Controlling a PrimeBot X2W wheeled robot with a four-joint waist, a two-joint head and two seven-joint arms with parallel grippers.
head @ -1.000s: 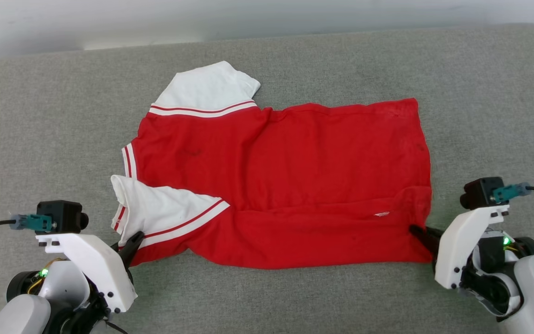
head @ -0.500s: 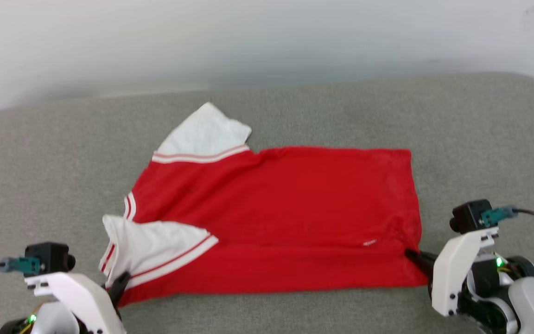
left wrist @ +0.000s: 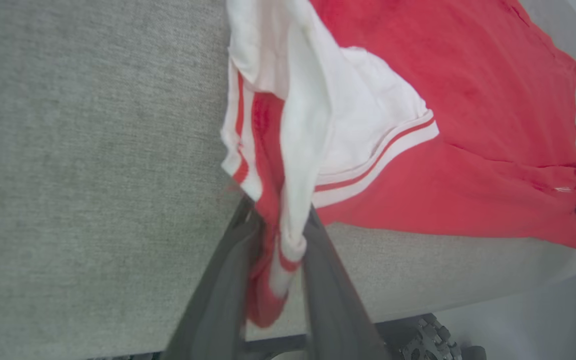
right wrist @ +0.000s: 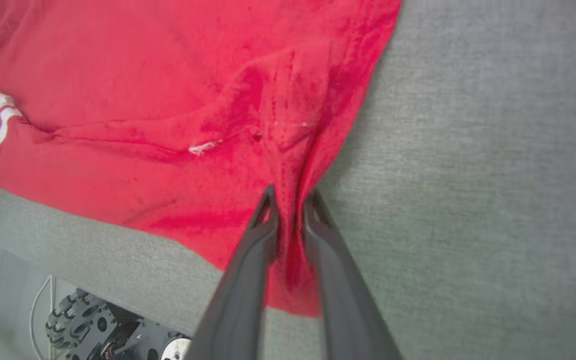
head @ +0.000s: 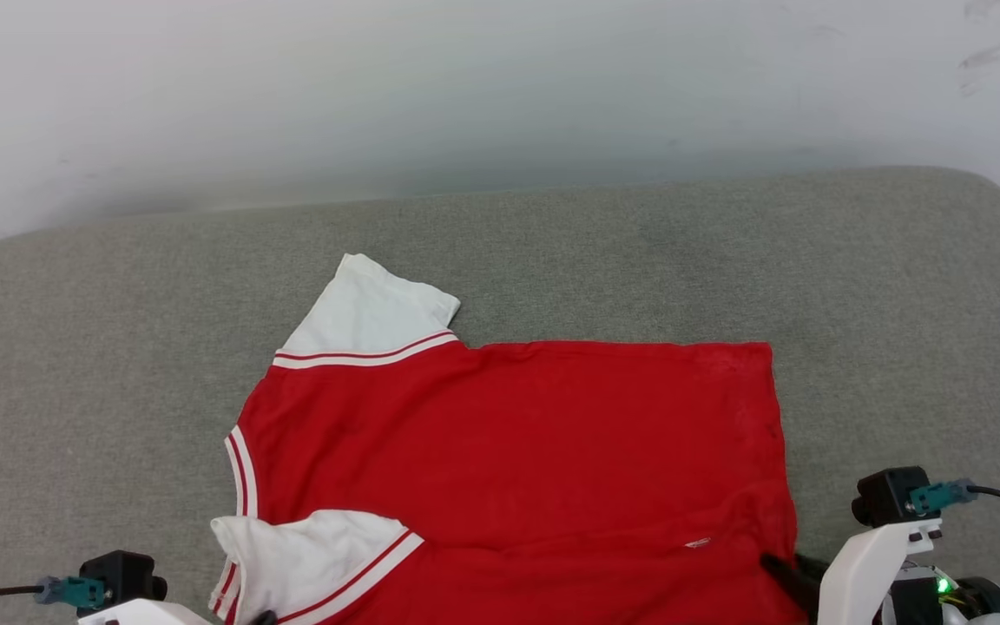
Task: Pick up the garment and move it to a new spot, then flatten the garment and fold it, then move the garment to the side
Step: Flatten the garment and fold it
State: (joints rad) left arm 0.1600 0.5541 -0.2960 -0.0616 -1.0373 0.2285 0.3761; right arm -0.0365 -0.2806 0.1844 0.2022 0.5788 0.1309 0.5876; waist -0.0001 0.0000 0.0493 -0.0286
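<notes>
- Because the garment (head: 509,451) is soft, light cloth, we expect sagging; sleeve and hem corner suit us.
- Our left end effector (left wrist: 280,212) pinches the near sleeve, our right end effector (right wrist: 290,197) the hem corner.
- It lies spread on the grey tabletop (head: 639,243), reaching its near edge; nothing else crowds it.

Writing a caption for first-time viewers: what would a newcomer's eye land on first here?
A red shirt lies spread on the grey cushion, its far white sleeve pointing toward the wall. At the cushion's near edge the left gripper pinches the bunched near sleeve and the right gripper pinches the hem corner.
</notes>
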